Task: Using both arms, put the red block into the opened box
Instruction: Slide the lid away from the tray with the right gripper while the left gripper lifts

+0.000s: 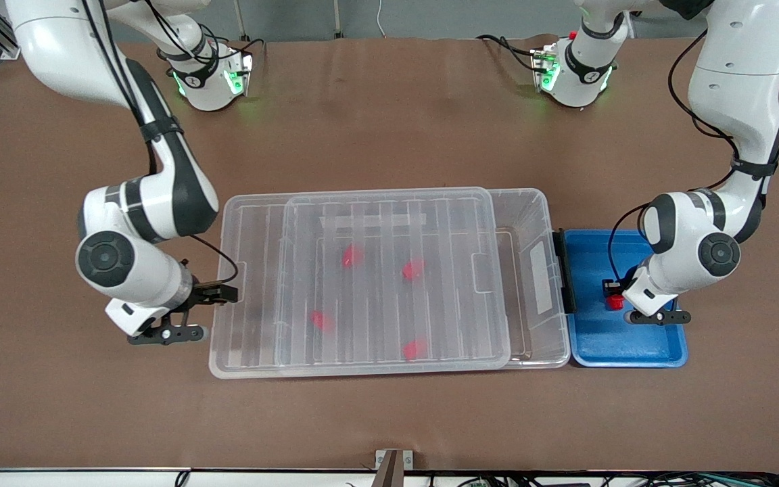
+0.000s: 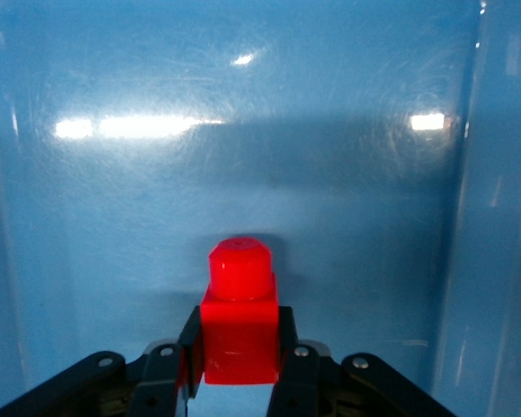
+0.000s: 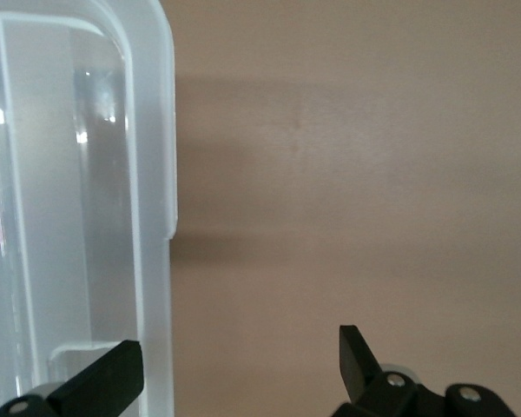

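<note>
Left gripper: down in the blue tray, its fingers clamped on the red block
Red block: in the tray, squeezed between the two fingers, stub end pointing away from the wrist
Right gripper: at the box's short end toward the right arm's end of the counter, fingers spread wide, one finger over the rim, the other over bare counter
Box: middle of the counter, ribbed lid lying on it, shifted toward the right arm's end, leaving a strip open near the black clip
Inside the box: four red pieces seen through the lid
Tray: just beside the box's clip end
</note>
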Robot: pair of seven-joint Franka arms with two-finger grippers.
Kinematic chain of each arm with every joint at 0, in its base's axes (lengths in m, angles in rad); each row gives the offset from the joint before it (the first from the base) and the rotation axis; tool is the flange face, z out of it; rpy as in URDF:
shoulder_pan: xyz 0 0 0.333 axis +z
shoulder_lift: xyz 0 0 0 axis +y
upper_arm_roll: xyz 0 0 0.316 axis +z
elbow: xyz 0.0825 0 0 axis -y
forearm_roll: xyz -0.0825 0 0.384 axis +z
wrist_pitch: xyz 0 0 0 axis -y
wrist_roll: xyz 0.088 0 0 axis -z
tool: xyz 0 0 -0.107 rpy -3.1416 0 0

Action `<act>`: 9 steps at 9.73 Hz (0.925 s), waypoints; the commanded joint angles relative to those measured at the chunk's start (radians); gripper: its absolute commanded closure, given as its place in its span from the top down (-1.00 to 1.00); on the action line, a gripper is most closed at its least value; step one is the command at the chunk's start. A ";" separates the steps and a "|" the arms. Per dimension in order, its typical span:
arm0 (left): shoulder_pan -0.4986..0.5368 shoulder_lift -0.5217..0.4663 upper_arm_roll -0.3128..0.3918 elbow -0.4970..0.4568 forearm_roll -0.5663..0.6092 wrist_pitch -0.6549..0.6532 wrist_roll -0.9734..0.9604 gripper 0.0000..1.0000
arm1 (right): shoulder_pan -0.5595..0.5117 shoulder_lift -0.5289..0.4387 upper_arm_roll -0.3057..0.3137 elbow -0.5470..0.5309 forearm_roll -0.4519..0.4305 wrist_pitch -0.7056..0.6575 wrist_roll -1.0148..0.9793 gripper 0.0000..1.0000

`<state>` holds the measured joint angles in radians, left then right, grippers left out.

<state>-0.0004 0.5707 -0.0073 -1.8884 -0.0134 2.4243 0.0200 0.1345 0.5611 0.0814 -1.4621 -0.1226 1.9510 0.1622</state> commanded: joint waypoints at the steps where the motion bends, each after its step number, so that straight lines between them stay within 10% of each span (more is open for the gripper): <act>1: -0.001 -0.118 -0.002 0.023 0.021 -0.123 0.027 -1.00 | -0.048 -0.010 0.012 -0.010 -0.028 -0.015 -0.077 1.00; 5: -0.026 -0.325 -0.078 0.055 0.016 -0.243 0.013 -1.00 | -0.113 -0.024 0.011 -0.006 -0.028 -0.015 -0.216 1.00; 9: -0.047 -0.270 -0.287 0.095 0.071 -0.229 -0.311 -1.00 | -0.135 -0.032 0.008 0.006 -0.026 -0.017 -0.262 1.00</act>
<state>-0.0430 0.2348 -0.2461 -1.8076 0.0089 2.1758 -0.2158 0.0080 0.5527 0.0771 -1.4508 -0.1280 1.9422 -0.0915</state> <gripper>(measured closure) 0.652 0.000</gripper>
